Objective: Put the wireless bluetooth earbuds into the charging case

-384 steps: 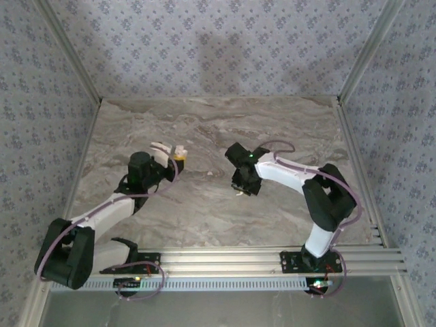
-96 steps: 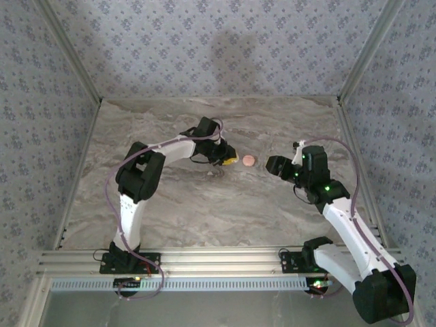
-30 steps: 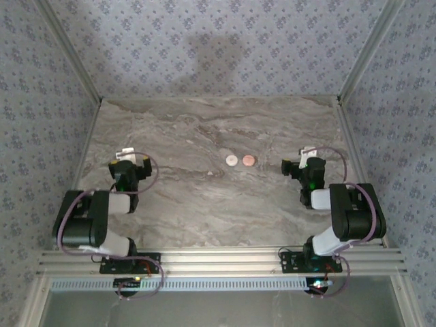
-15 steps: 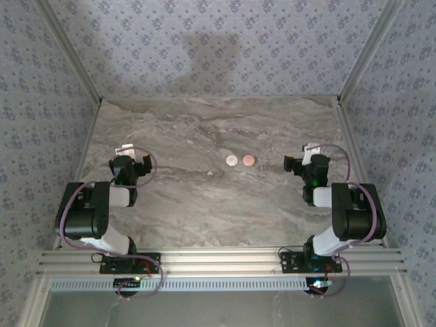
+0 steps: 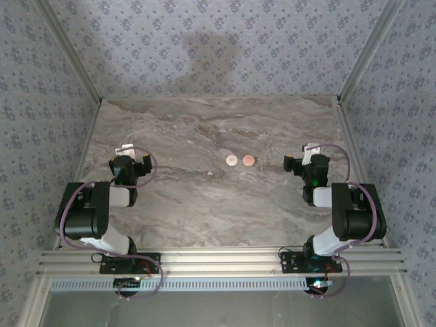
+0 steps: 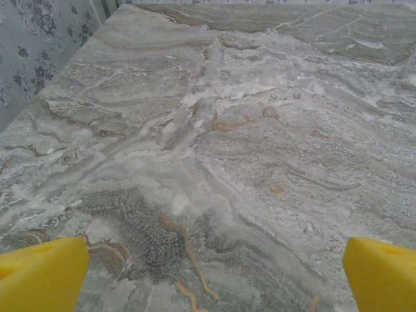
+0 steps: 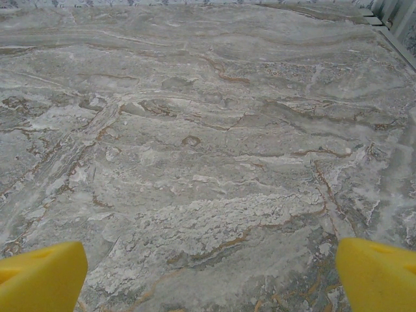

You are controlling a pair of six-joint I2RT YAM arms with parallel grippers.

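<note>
At the near edge, the aluminium rail [image 5: 225, 259] carries both bases, and each arm is folded close above its own base. The left gripper [image 5: 134, 157] hangs low over the left side of the marble table [image 5: 204, 218] with its jaws spread wide and nothing between them. Its wrist camera has one yellow pad [image 6: 42, 273] in each bottom corner and bare stone between. The right gripper [image 5: 299, 157] mirrors it on the right side, likewise wide open and empty, its yellow pads [image 7: 380, 273] far apart over bare marble. Between the two grippers, a little nearer than the middle of the table, lies a tiny pale speck [image 5: 209, 174]. It is too small to tell whether it is an earbud or a fleck in the stone, and no long axis or pointing direction can be read from it. Just beyond it and to its right sit the white disc [image 5: 232, 161] and the pink disc [image 5: 249, 160], flat on the table. They lie just beside each other in a left-to-right row, white on the left, and both are well apart from either gripper. Behind the table's far edge rises the patterned wall [image 5: 218, 48].
</note>
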